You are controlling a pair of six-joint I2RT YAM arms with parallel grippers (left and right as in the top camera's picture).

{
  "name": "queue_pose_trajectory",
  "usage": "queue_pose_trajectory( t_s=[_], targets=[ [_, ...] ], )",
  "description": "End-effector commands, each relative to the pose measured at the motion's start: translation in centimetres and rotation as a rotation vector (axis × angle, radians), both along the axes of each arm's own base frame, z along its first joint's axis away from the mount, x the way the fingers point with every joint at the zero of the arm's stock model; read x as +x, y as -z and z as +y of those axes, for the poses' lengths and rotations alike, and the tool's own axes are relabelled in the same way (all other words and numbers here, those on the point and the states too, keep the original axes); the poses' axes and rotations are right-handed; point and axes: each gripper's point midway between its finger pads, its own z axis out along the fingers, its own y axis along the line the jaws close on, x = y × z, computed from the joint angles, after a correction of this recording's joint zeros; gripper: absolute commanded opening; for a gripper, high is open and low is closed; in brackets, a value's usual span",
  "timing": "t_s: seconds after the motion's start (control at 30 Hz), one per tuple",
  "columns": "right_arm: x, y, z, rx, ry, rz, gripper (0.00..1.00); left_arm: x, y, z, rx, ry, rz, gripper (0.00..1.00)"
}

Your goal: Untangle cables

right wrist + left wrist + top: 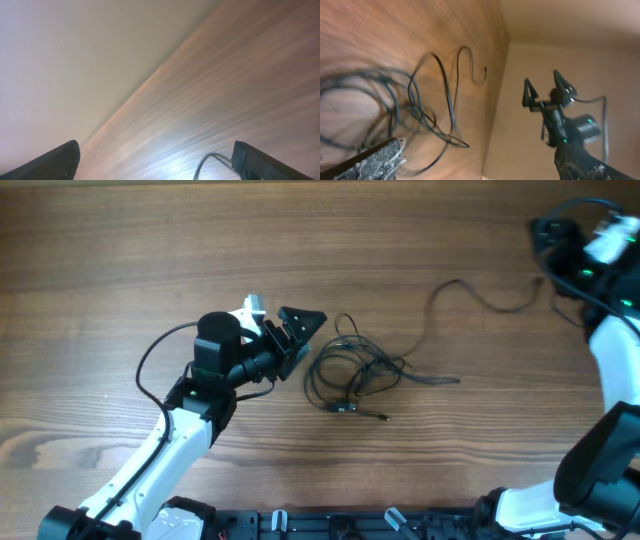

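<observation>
your left arm's black fingers [303,320] stand spread and empty, just left of the bunch of thin black cables [352,370] lying mid-way across the brown wood-grain table [120,260]. the knot sits straight ahead of those fingers, so the left arm is the nearer one for it. from the knot one loose strand [470,290] trails up and right toward the far corner, where the right arm's fingers [52,161] hang wide apart, gripping nothing, near that strand's end.
</observation>
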Motion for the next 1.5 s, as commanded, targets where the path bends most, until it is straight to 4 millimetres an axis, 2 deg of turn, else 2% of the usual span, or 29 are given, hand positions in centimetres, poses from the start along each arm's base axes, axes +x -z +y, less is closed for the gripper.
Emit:
queue_pose_trajectory(
  t_s=[0.0, 0.07, 0.1, 0.17, 0.23, 0.33, 0.37, 0.43, 0.53, 0.57, 0.6, 0.63, 0.67, 0.7, 0.73, 0.8, 0.87, 0.93, 1.0, 1.03, 1.1, 1.23, 1.37, 1.47],
  targets=[
    [-0.8, 2.0, 6.9, -0.016, -0.139, 0.113, 1.0, 1.9, 0.8, 3.4, 0.084, -0.136, -0.014, 0.99],
    [-2.6, 4.6, 9.5, -0.037, -0.173, 0.249, 1.0, 2.0, 1.5, 4.2, 0.094, -0.156, 0.019, 1.0],
    [-3.6, 5.7, 11.4, -0.114, -0.253, 0.287, 1.0, 1.9, 1.7, 4.4, 0.098, -0.161, 0.03, 0.99],
    [-5.4, 5.6, 17.1, -0.248, -0.582, 0.181, 1.0, 2.0, 2.0, 4.9, 0.121, -0.166, 0.025, 0.99],
    [-6.6, 5.5, 20.1, -0.31, -0.745, 0.116, 1.0, 2.3, 2.4, 5.8, 0.138, -0.203, 0.04, 1.0],
    [-7.5, 6.3, 23.0, -0.435, -0.863, 0.074, 0.99, 2.4, 2.9, 6.5, 0.154, -0.235, 0.058, 1.0],
    [-7.7, 6.7, 23.6, -0.465, -0.878, 0.084, 0.93, 2.3, 3.0, 6.5, 0.156, -0.233, 0.065, 1.0],
    [-8.3, 7.8, 24.5, -0.504, -0.897, 0.123, 0.88, 1.8, 3.6, 6.3, 0.166, -0.224, 0.097, 1.0],
    [-10.4, 10.6, 26.5, -0.558, -1.031, 0.17, 0.88, 0.4, 5.3, 6.3, 0.195, -0.208, 0.184, 1.0],
    [-10.9, 11.6, 27.1, -0.56, -1.065, 0.188, 0.83, -0.2, 6.0, 6.4, 0.207, -0.205, 0.22, 1.0],
    [-11.3, 12.9, 27.4, -0.566, -1.084, 0.223, 0.7, -0.9, 6.7, 6.6, 0.221, -0.204, 0.262, 1.0],
    [-11.5, 13.7, 27.4, -0.571, -1.088, 0.249, 0.5, -1.1, 7.0, 6.5, 0.226, -0.2, 0.275, 1.0],
    [-11.7, 14.5, 27.3, -0.553, -1.077, 0.286, 0.17, -1.4, 7.1, 6.3, 0.231, -0.19, 0.284, 1.0],
    [-11.5, 14.8, 27.2, -0.518, -1.037, 0.324, 0.04, -1.7, 7.3, 5.6, 0.236, -0.169, 0.287, 1.0],
    [-11.1, 14.7, 27.1, -0.491, -0.995, 0.338, 0.04, -2.1, 7.6, 4.8, 0.242, -0.143, 0.29, 0.99],
    [-9.8, 13.0, 27.1, -0.439, -0.941, 0.309, 0.04, -2.9, 8.8, 3.6, 0.285, -0.11, 0.309, 0.95],
    [-9.4, 10.0, 28.5, -0.36, -0.98, 0.216, 0.04, -3.7, 11.1, 2.8, 0.368, -0.095, 0.344, 0.9],
    [-9.3, 8.8, 29.0, -0.345, -0.991, 0.178, 0.04, -4.8, 13.6, 2.7, 0.463, -0.081, 0.41, 0.91],
    [-9.3, 8.8, 29.0, -0.345, -0.99, 0.176, 0.04, -5.4, 14.9, 3.0, 0.545, -0.058, 0.451, 0.95],
    [-9.4, 8.8, 28.9, -0.343, -0.991, 0.185, 0.04, -5.2, 15.0, 2.9, 0.582, -0.04, 0.451, 0.99],
    [-9.7, 9.0, 28.9, -0.336, -0.993, 0.201, 0.04, -4.2, 14.9, 3.1, 0.669, -0.057, 0.432, 0.99],
    [-10.1, 9.0, 28.9, -0.314, -0.985, 0.228, 0.04, -2.8, 15.0, 2.4, 0.778, -0.081, 0.383, 0.99],
    [-10.1, 8.7, 28.9, -0.316, -0.984, 0.22, 0.04, -2.6, 16.6, 1.8, 0.909, 0.034, 0.316, 0.98],
    [-10.1, 7.8, 28.9, -0.324, -0.982, 0.195, 0.04, -2.7, 18.3, 3.4, 1.062, 0.049, 0.331, 0.92]
  ],
)
